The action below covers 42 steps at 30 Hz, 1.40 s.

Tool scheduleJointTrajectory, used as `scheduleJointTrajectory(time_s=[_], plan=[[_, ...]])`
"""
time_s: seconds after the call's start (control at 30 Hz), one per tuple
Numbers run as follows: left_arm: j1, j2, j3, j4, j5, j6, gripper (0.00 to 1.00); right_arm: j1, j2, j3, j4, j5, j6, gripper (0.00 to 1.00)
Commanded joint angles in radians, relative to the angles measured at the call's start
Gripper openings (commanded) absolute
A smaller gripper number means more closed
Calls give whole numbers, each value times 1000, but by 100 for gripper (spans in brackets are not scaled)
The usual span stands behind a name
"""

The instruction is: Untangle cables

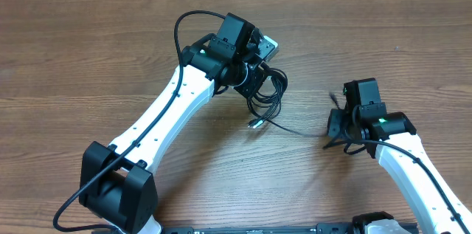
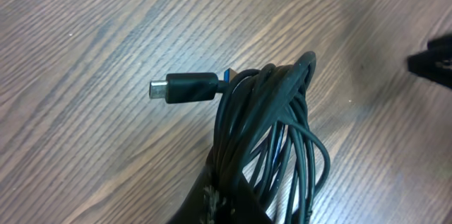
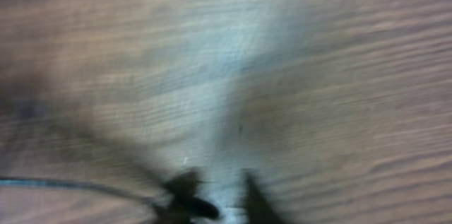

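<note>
Over the brown wooden table (image 1: 88, 35) hangs a loose coil of thin black cables (image 2: 261, 132) near its middle. The left gripper (image 2: 233, 199) is pressed together on the upper part of this coil. One single black strand (image 1: 295, 131) runs from the coil toward the right gripper (image 1: 333, 125).

To do the step well, the left should probably hold firm while the right draws the strand slowly sideways, so that the black USB-type plug (image 2: 183, 87) catches no loop.

The right wrist view is very blurred, so one cannot tell whether those jaws grip the strand. From overhead, the left wrist covers part of the coil.
</note>
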Motion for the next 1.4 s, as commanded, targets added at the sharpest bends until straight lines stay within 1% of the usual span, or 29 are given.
scheduleJointTrajectory(time_s=[0.0,0.03,0.13,0.2,0.3,0.37,0.5,0.6,0.7,0.77,0.97,1.0,1.03,1.17,1.27,1.3,1.33,1.37], plan=[[-6,-24,29,3,66,-15,4,-1,1,19,58,-132,83,91],[-8,-24,29,5,64,-15,4,-1,1,19,74,-187,83,96],[-8,-24,29,14,64,-23,4,-1,1,19,146,-361,79,97],[-9,-24,29,21,64,-48,4,-1,1,19,191,-464,74,92],[-9,-24,29,35,64,-121,4,1,1,19,256,-640,21,85],[-9,-24,29,44,64,-172,4,1,1,19,272,-673,19,79],[-9,-24,29,59,64,-267,4,1,1,19,271,-667,11,73],[-9,-24,29,69,72,-324,4,1,1,19,272,-666,3,72],[-9,-24,29,82,127,-325,4,1,1,19,280,-666,3,70],[-9,-24,29,91,159,-325,4,1,1,19,290,-666,3,64],[-9,-24,29,98,210,-317,4,1,1,19,317,-658,4,35],[-10,-24,29,98,209,-317,4,1,1,19,318,-649,4,29],[-10,-24,29,98,206,-316,4,1,1,19,318,-639,4,24],[-10,-24,29,97,179,-301,4,1,1,19,315,-605,4,13],[-10,-24,29,93,130,-299,4,0,1,19,312,-606,5,12],[-10,-24,29,92,122,-298,4,0,1,19,311,-606,5,20],[-10,-24,29,93,122,-298,4,1,1,19,311,-607,5,31],[-10,-24,29,93,123,-298,4,1,1,19,311,-607,5,39]])
